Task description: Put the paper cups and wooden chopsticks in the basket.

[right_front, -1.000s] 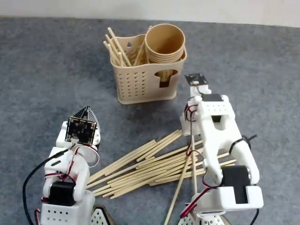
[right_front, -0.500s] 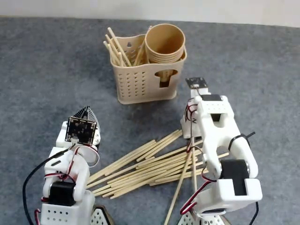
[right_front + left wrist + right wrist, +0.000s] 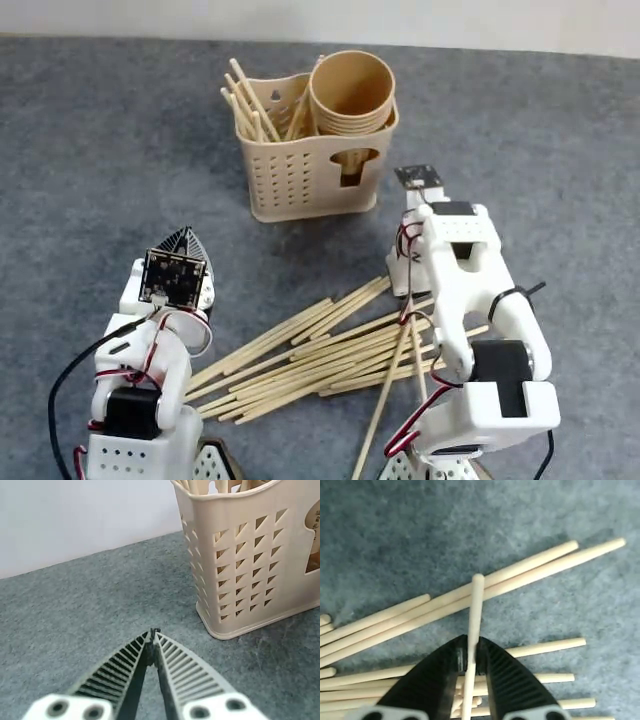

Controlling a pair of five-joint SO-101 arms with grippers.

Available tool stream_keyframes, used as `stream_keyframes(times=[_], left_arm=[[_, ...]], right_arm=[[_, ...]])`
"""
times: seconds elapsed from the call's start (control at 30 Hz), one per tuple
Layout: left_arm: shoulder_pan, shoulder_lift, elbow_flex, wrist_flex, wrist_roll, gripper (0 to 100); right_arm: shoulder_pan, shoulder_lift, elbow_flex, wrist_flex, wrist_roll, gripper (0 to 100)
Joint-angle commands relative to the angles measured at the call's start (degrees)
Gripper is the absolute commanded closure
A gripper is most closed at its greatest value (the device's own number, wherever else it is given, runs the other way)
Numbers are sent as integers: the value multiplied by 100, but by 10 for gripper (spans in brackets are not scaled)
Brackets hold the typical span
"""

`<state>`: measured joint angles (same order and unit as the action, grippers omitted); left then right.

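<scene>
Black-jawed, the right gripper (image 3: pixel 472 649) is pressed onto a single wooden chopstick (image 3: pixel 476 605), pinching it near one end so that the rounded tip sticks out past the fingertips. It hangs low over the loose chopsticks (image 3: pixel 300 358), which lie fanned in a pile on the grey mat (image 3: pixel 100 150) between the two arms. Just beyond the held stick, two long ones (image 3: pixel 540 569) lie side by side across its line. The left gripper (image 3: pixel 153 633) has its ribbed jaws pressed together on nothing, pointing at the mat in front of the basket (image 3: pixel 300 185) and apart from it. The beige plastic basket stands upright beyond the pile, its wall pierced with rows of small holes. Inside it, a stack of paper cups (image 3: pixel 350 95) fills the compartment on the right arm's side, and several chopsticks (image 3: pixel 248 105) lean in the other. Through the keyhole cut-out (image 3: pixel 314 540) in the basket wall, a dark mark on a cup is too small to read.
</scene>
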<state>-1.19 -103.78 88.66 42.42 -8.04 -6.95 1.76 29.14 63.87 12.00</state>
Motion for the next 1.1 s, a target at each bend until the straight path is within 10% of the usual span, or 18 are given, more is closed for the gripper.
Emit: stream_keyframes(times=[0.0, 1.07], left_arm=[[-4, -40, -57, -114, -9, 989], [-4, -40, -57, -114, -9, 989]], right_arm=[[145, -163, -330, 48, 88, 992], [-593, -3547, -523, 400, 114, 992]])
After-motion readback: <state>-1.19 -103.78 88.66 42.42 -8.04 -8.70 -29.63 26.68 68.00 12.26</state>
